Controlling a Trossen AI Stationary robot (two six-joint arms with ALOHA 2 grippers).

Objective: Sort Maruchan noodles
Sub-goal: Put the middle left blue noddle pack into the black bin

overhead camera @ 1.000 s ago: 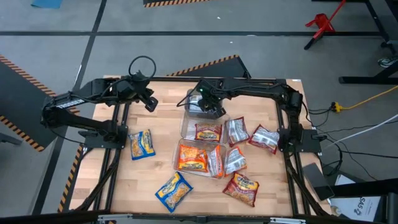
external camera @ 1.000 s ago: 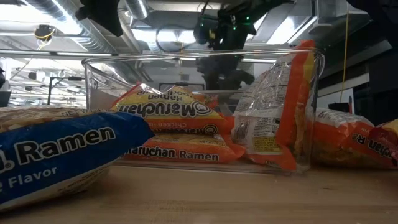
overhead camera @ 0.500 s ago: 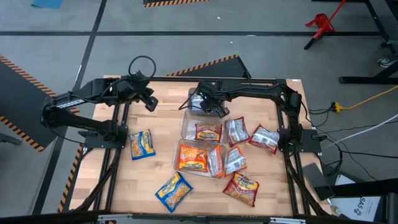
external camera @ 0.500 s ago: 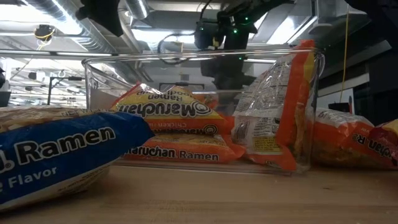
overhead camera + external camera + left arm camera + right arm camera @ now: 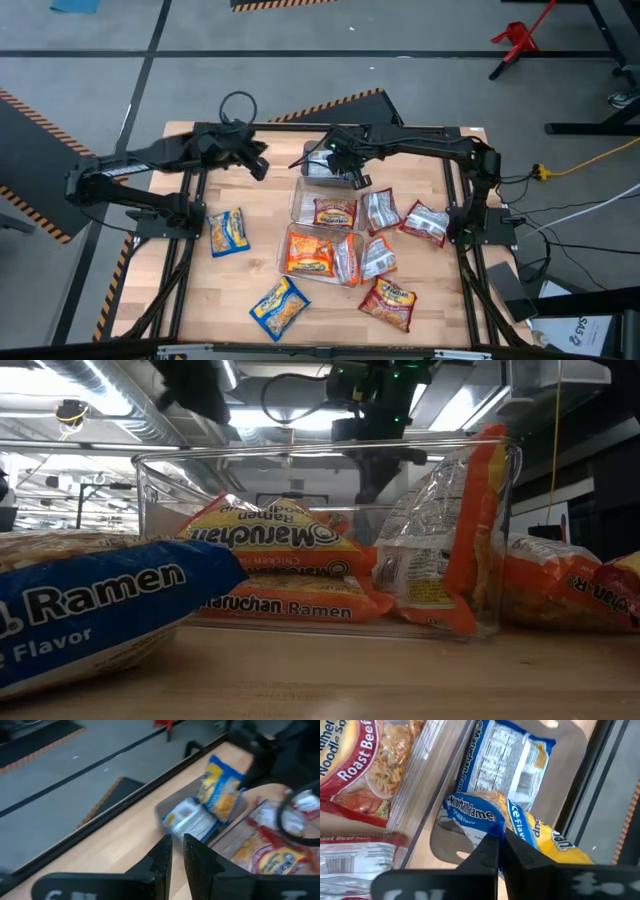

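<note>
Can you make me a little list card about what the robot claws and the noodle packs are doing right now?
Right claw: shut, pinching the edge of a blue packet over the far clear bin
Left claw: shut, holding nothing, above the table's far side
Middle bin: a red packet
Near bin: orange packets
Loose on the table: two blue packs on the left, red and silver packs on the right
</note>
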